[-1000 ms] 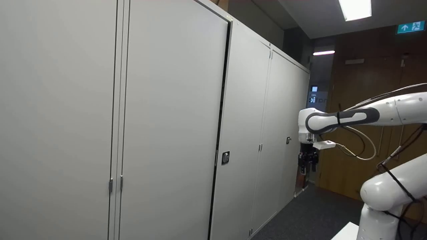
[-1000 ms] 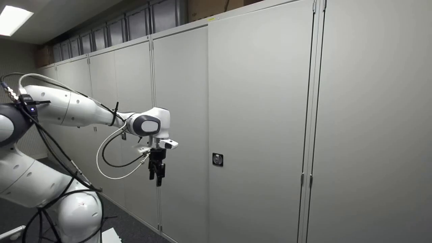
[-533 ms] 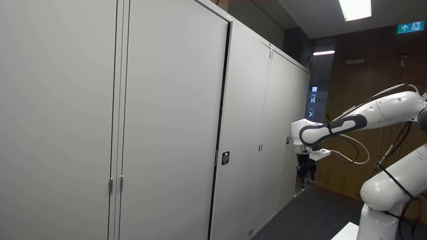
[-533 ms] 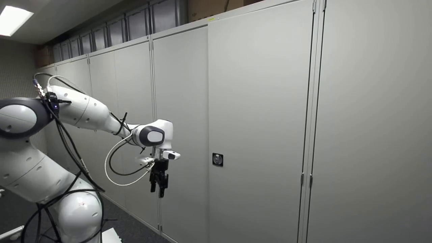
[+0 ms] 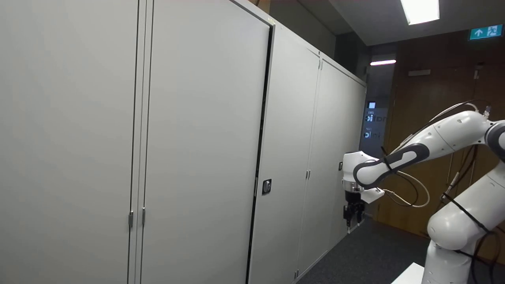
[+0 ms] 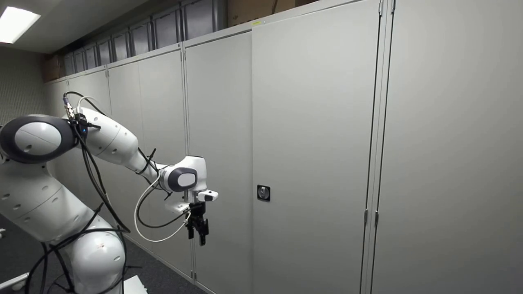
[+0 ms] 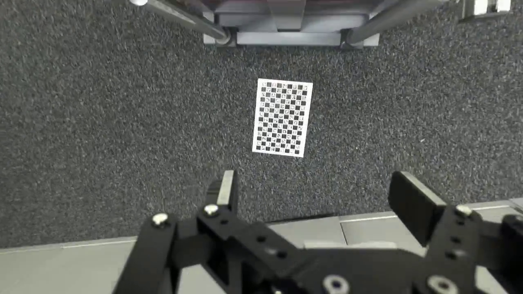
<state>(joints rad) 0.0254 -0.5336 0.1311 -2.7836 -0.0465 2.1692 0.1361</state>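
Wrist view puts the grey cabinet (image 7: 61,267) along my six o'clock, running out toward eight and four, with a door seam (image 7: 343,233) showing between my fingers (image 7: 413,208). I have those fingers spread wide and hold nothing; they point downward, and I see them touching nothing. How much room lies between them and the cabinet is hard to judge from here, so that front looks to me like the chief risk: a reach too far toward six o'clock could scrape a fingertip along it, or jam one against an edge at the seam.

In an exterior view a dark-rimmed round latch (image 6: 263,193) stands on the cabinet at two o'clock from my fingers. A sideways sweep at that height could clip it, since fingers this widely parted take up more room than closed ones would. A cable (image 6: 157,241) droops in a loop at nine o'clock; a hard twist could draw it taut or hook it on my arm (image 6: 116,141).

Farther down, the wrist view shows a patterned sheet (image 7: 282,117) on the carpet (image 7: 114,134) toward eleven o'clock. It looks well below me, so probably only a very deep descent would crease it. Beyond, at twelve, sits a grey metal frame (image 7: 288,38); drawing back low could knock my fingers there, because it lies at the edge of what I see.
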